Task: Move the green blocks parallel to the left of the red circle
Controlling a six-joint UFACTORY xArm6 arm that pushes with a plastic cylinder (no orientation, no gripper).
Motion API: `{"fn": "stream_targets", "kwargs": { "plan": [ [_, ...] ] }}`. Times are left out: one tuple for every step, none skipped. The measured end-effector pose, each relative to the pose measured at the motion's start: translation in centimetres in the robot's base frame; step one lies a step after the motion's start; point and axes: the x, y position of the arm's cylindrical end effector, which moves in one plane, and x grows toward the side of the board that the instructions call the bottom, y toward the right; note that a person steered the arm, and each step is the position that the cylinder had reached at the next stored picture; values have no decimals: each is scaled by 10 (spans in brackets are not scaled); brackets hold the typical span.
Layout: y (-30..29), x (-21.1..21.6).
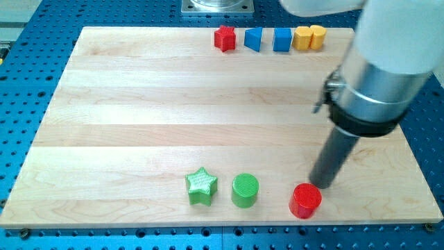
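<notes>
No claw is fitted here, so nothing is gripped: the arm ends in a dark rod, and my tip [320,185] rests on the wooden tabletop [139,104] just above the red circle [305,200], at its upper right edge, touching or nearly so. The red circle sits near the view's bottom edge. To its left, in a row, stand the green circle [245,190] and, further left, the green star [201,186], close together but apart. Well away, along the view's top edge, a second row runs left to right: a red star [225,38], a blue block [253,39] of wedge-like shape, a blue cube [282,39], and two yellow blocks, one [302,37] touching the other [317,36].
</notes>
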Motion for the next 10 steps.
{"fn": "stream_targets", "kwargs": {
  "plan": [
    [-36, 0],
    [-78, -5],
    [-110, 10],
    [-110, 9],
    [-140, -7],
    [-193, -4],
    [-213, -11],
    [-200, -21],
    [-152, -29],
    [-156, -13]
  ]
}}
